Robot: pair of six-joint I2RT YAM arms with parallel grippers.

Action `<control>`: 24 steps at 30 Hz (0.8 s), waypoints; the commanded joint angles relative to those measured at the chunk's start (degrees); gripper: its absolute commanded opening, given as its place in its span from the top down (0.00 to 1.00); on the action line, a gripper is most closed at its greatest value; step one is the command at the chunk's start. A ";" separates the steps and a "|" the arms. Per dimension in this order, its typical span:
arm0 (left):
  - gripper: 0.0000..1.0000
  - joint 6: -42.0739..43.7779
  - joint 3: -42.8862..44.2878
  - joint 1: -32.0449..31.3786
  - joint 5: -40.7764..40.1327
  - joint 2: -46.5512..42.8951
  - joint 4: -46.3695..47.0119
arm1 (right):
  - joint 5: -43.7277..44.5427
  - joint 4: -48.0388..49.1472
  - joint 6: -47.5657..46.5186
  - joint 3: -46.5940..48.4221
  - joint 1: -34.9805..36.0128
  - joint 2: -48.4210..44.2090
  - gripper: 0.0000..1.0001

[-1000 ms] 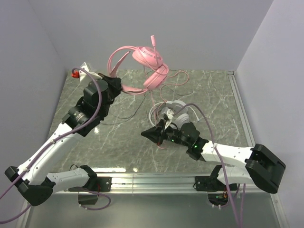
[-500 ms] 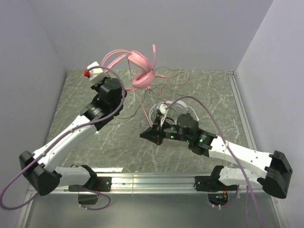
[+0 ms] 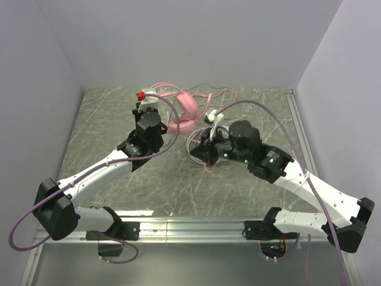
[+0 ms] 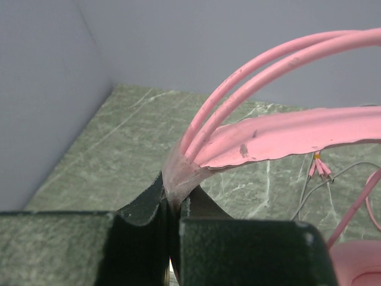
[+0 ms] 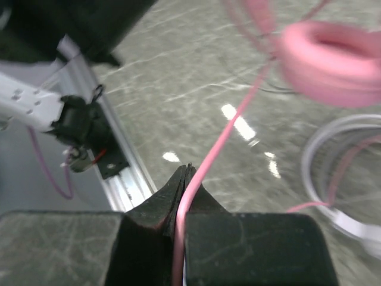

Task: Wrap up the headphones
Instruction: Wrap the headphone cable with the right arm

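The pink headphones [image 3: 183, 114] hang low over the table's back middle. My left gripper [image 3: 165, 128] is shut on their headband [image 4: 280, 132], pinching its end together with two pink wire rails [image 4: 238, 74]. One pink ear cup [image 5: 333, 53] shows in the right wrist view. My right gripper [image 3: 203, 156] is shut on the thin pink cable [image 5: 223, 140], which runs up from the jaws toward that ear cup. The white headphones [image 3: 194, 143] lie on the table, mostly hidden under my right gripper; their pale ring [image 5: 324, 173] shows in the right wrist view.
Loose loops of thin pink and dark cable [image 3: 217, 95] lie behind the headphones near the back wall. Grey walls close in the marbled table [image 3: 107, 149] on the left, back and right. A metal rail [image 3: 190, 226] runs along the near edge.
My left arm has swung right and lowered the pink headphones from high up to just above the table. My right arm has moved back and right with the cable, closer to the headphones.
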 commanded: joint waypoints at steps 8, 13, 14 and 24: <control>1.00 11.46 -3.48 -1.72 6.23 -2.76 1.78 | 2.84 -16.54 -9.62 22.70 -11.52 3.76 1.00; 1.00 14.18 -3.31 -3.13 5.19 -3.64 -0.69 | 7.40 -19.45 -11.74 24.48 -12.85 4.38 1.00; 1.00 15.05 -2.44 -3.21 4.83 -3.47 -2.34 | 10.28 -19.54 -12.18 24.65 -12.85 4.21 1.00; 1.00 12.60 -0.23 -6.03 13.43 -6.80 -17.63 | 24.80 -16.65 -14.82 24.04 -14.34 6.13 1.00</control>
